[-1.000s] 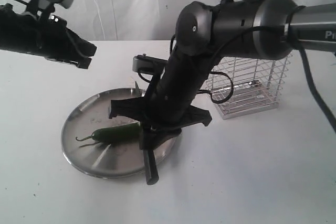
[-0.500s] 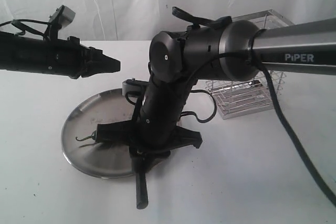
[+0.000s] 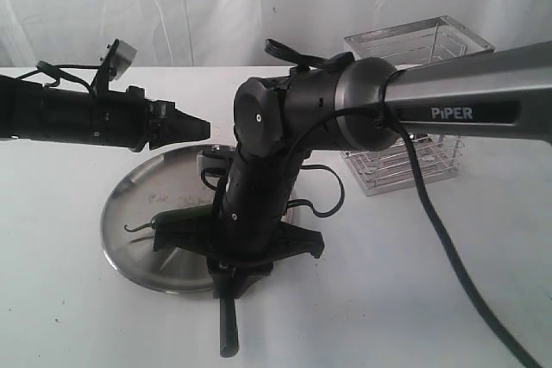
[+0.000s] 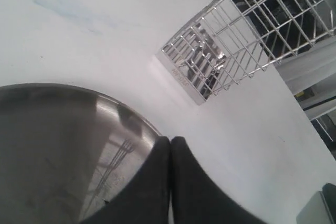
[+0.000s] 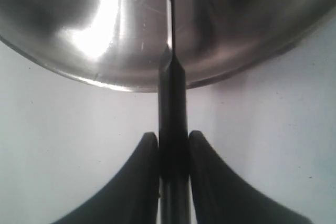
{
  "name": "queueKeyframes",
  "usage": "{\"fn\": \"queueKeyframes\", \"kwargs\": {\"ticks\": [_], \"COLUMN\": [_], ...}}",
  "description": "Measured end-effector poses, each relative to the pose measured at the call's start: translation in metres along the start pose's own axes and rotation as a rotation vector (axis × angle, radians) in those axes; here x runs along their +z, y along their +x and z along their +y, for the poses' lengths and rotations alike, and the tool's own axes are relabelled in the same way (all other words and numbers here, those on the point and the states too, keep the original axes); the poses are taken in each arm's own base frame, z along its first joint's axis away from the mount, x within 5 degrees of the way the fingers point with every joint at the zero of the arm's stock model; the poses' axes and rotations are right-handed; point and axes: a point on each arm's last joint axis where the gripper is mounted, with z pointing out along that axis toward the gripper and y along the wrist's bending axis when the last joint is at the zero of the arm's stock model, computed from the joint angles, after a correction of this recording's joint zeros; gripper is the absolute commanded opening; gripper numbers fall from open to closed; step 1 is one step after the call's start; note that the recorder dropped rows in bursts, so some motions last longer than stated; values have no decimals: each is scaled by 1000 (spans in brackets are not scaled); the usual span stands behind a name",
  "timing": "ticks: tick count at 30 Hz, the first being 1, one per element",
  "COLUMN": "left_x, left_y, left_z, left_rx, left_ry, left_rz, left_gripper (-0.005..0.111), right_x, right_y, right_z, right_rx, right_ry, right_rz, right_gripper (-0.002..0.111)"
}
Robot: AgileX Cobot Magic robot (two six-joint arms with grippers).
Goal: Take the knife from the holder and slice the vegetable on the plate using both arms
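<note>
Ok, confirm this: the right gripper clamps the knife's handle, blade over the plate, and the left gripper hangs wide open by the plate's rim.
Wrong on one point: the left gripper is shut, fingers pressed together, as the left wrist view shows. The right gripper does clamp the knife, blade over the plate.

Bright, even light washes the white counter [image 3: 388, 299], leaving only faint, soft shadows. In the right wrist view a broad glare streak flares on the round shiny steel plate [image 5: 105, 30], and the near black claw fingers [image 5: 139, 182] look blurred.
</note>
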Motion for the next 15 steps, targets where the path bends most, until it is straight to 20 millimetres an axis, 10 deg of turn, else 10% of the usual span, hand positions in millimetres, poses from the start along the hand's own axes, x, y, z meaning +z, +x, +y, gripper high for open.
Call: {"fn": "queueKeyframes", "kwargs": {"ticks": [15], "left_x": [17], "left_y": [14], "left_z": [17], "left_rx": [-107], "left_ry": [124], "left_rz": [-45], "left_gripper": [0], "right_x": [0], "right_y": [-2], "right_z": [1], "right_rx": [-2], "right_ry": [-8], "right_rz": [-22], "right_gripper": [0]}}
